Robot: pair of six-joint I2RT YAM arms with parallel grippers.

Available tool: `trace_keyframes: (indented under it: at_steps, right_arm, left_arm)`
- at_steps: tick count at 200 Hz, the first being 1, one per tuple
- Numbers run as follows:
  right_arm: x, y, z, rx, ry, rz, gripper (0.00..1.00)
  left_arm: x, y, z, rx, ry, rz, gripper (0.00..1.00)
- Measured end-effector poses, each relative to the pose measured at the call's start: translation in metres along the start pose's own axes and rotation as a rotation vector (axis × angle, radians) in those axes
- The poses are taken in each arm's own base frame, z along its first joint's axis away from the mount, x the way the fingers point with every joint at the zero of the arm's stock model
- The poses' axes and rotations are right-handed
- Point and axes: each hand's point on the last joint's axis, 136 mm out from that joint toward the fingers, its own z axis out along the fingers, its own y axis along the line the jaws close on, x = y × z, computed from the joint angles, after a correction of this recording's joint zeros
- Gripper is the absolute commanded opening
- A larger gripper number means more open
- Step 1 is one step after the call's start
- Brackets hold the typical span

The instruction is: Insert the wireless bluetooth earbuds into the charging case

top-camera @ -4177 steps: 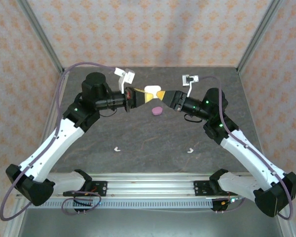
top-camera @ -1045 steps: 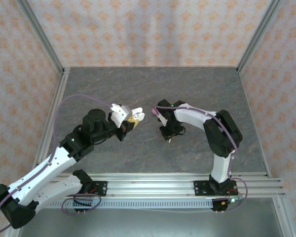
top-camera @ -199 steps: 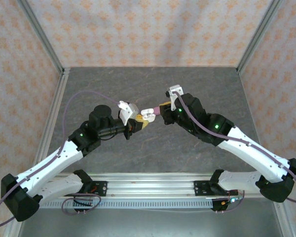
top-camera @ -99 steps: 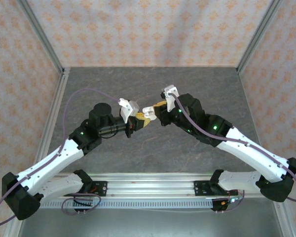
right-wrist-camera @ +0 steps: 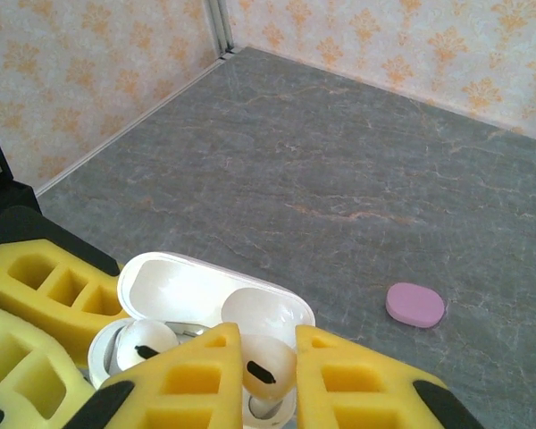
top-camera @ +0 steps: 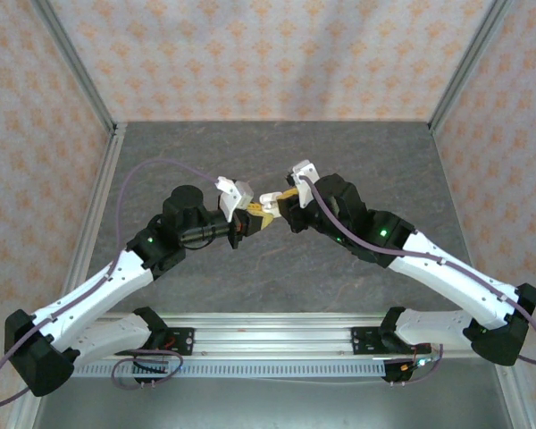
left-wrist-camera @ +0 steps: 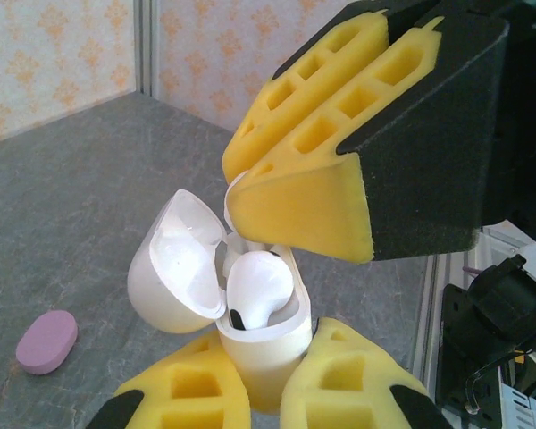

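- Two arms start from the rail at the near edge of the table. We see the left arm and the right arm lean inward until their tips meet over the middle of the grey top.
- Closest to us at that meeting point, the left gripper is clamped on the lower half of the white charging case. It holds the case off the table with the lid swung open.
- One seated earbud, white, rests in the case with its rounded head up.
- Just above the case, the right gripper is pinched on a second white earbud at the case's open mouth. Whether that earbud has reached its well, we cannot tell.
- Farther out, a pink case lies closed and flat on the table, well apart from both grippers.
- Beyond it all, patterned walls close off the back and sides.
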Motion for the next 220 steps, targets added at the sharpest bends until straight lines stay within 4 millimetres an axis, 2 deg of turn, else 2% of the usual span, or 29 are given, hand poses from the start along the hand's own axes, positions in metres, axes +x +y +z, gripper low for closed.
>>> trace_keyframes:
  at_steps: [81,98,157,220]
  right_arm:
    - [0.006,0.004,0.001,-0.038,0.023,-0.01,0.18]
    - [0.007,0.004,0.001,-0.04,0.027,-0.011,0.22]
    - [0.011,0.006,0.001,-0.052,0.046,0.0,0.28]
    - [0.007,0.011,-0.003,-0.08,0.054,0.028,0.35]
  left_arm:
    - [0.001,0.0,0.003,0.007,0.009,-0.004,0.0]
    - [0.002,-0.001,0.003,0.013,0.012,-0.005,0.0]
    - [0.006,0.0,0.006,0.021,0.024,-0.012,0.0]
    - [0.005,-0.001,0.006,0.023,0.021,-0.018,0.0]
